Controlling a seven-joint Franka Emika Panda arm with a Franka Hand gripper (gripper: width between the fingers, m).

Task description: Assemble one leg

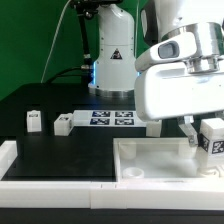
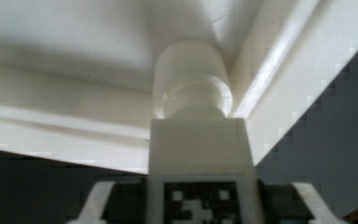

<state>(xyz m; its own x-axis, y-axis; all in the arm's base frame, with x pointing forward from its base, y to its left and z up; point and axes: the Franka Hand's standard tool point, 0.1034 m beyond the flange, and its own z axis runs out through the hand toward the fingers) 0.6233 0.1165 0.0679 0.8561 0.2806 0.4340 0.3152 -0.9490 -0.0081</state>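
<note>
With the leg pinched between the jaws of the gripper over the white panel at the exterior view's right, pickup is judged complete; insertion and fastening into that panel appear outstanding.

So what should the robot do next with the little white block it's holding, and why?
Probably ease the leg slowly down toward the white panel. The gripper is shut on the leg, and the wrist view shows its square end close to the panel's round corner socket. Whether it touches, I cannot tell.
</note>
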